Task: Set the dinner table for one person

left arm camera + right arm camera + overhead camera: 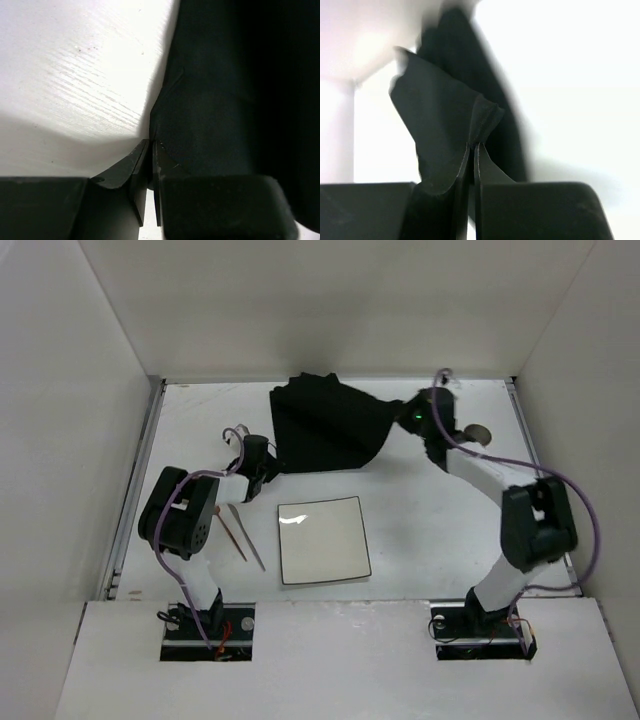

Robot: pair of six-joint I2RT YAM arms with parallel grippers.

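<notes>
A black cloth mat (325, 425) lies partly lifted at the back middle of the white dinner table (430, 520). My left gripper (262, 478) is shut on the mat's near left corner (165, 145), low at the table surface. My right gripper (415, 410) is shut on the mat's right corner (482, 120) and holds it raised, so the cloth hangs bunched. A square white plate (322, 540) lies at the front middle. Two thin utensils, one brown and one grey, lie left of the plate.
A small round brownish object (478, 432) sits at the back right behind my right arm. White walls enclose the table on three sides. A metal rail (135, 490) runs along the left edge.
</notes>
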